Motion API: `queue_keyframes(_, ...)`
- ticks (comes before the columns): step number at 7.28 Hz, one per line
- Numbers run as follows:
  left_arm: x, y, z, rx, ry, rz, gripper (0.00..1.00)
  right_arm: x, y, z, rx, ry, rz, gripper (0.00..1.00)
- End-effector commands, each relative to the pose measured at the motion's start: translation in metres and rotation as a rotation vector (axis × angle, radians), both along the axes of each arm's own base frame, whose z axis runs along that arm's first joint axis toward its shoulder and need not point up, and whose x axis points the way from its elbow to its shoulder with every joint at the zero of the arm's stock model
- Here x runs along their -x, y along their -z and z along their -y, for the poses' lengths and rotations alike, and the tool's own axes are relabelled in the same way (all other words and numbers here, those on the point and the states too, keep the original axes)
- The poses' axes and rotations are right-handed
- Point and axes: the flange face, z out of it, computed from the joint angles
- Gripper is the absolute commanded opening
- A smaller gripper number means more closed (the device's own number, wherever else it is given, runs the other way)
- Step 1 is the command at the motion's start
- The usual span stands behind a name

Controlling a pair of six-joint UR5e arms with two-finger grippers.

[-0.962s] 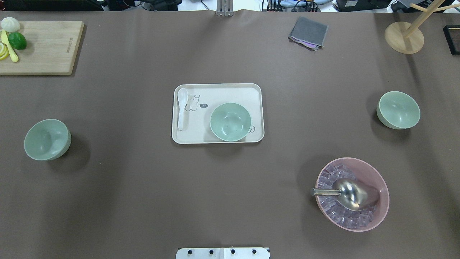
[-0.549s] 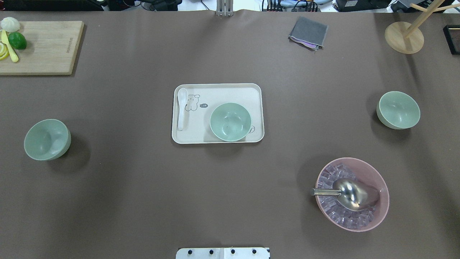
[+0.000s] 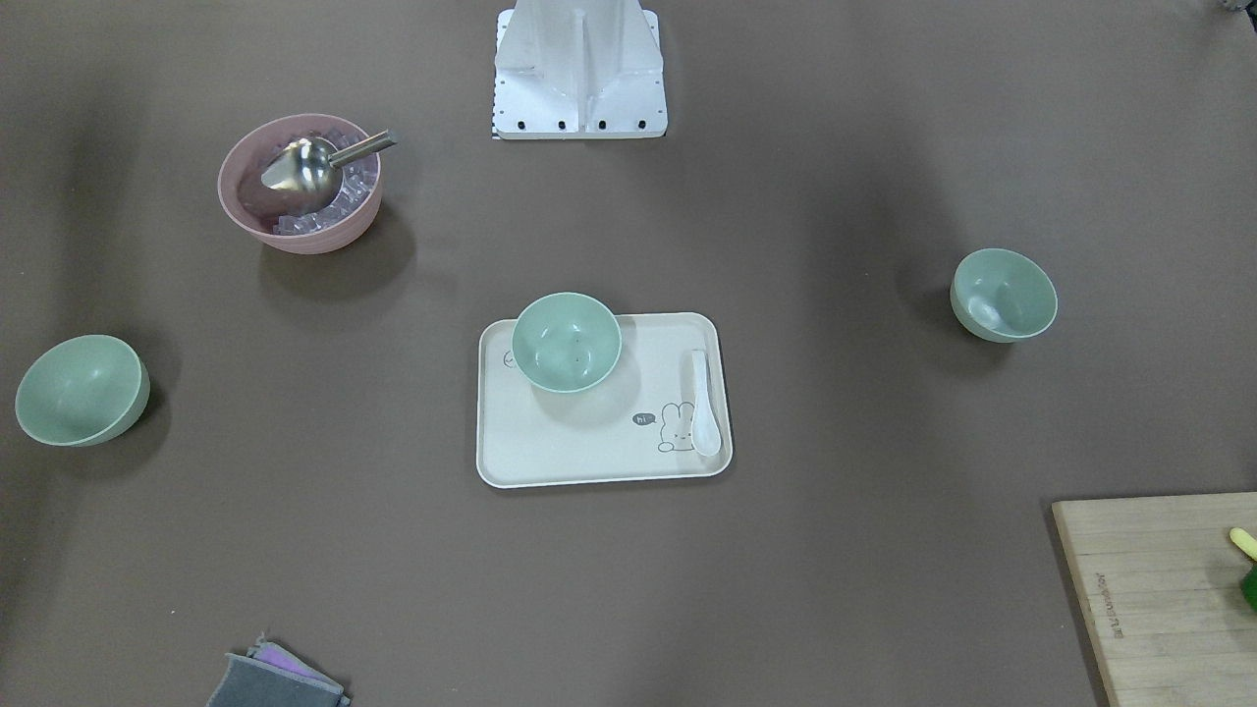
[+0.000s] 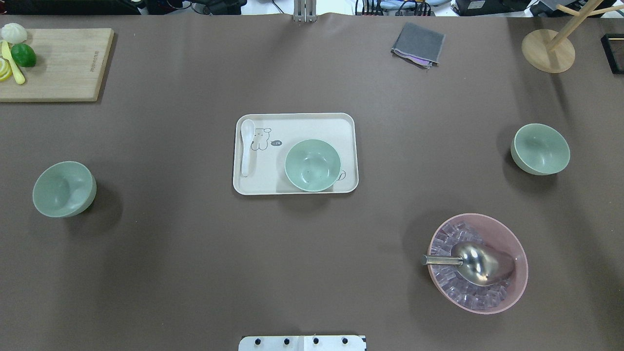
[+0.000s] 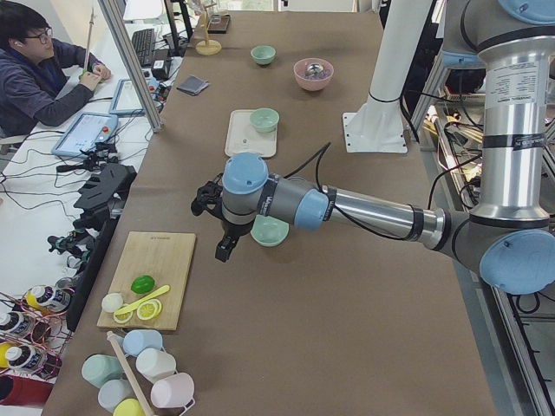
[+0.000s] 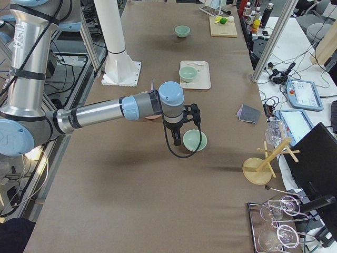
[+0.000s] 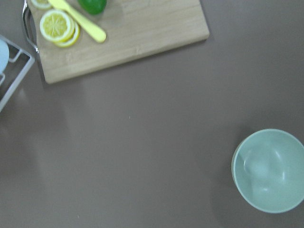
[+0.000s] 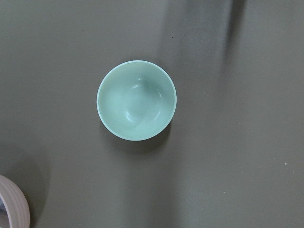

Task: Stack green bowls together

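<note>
Jaws of left gripper [image 5: 223,249] and right gripper [image 6: 177,139]: can't tell, apart or together (side views only). You've no change vs 1 s ago: pale mint-green round glossy left bowl [image 4: 64,189], right bowl [image 4: 540,148], middle bowl [image 4: 312,165] on cream rectangular tray [image 4: 297,122], well apart; stacking not begun.

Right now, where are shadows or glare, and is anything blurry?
Overhead view: the metal scoop glints, and a soft shadow lies beside the left green bowl. Right wrist view: a dark shadow band runs beside the right green bowl. Left wrist view: slightly soft.
</note>
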Motion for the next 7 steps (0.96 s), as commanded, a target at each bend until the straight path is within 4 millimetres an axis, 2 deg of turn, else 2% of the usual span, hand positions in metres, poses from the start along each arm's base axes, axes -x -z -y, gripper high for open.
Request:
queue_keyframes(1,-0.004,-0.034,0.001,-0.036,-0.026,-0.054,0.99,0.000,-0.004,0.002,-0.016,0.008,0.002,1.00)
queue_keyframes(2,-0.004,-0.033,0.004,-0.064,-0.026,-0.057,0.99,0.001,-0.008,0.006,-0.012,0.008,0.000,1.00)
queue_keyframes(3,-0.005,-0.032,0.004,-0.021,0.027,-0.081,0.99,0.002,-0.005,0.013,-0.086,-0.011,-0.049,1.00)
queue_keyframes(4,-0.037,-0.030,0.007,0.072,0.033,-0.114,0.99,0.021,-0.017,0.028,-0.022,-0.032,-0.063,1.00)
queue_keyframes(5,-0.066,-0.034,0.006,0.166,0.048,-0.127,0.99,0.046,-0.005,0.050,0.013,-0.065,-0.092,1.00)
queue_keyframes(6,-0.076,-0.036,0.006,0.179,0.068,-0.120,0.99,0.086,0.003,0.066,0.046,-0.101,-0.161,0.99)
queue_keyframes(7,-0.107,-0.035,0.005,0.220,0.060,-0.112,0.98,0.114,0.005,0.076,0.079,-0.112,-0.178,0.98)
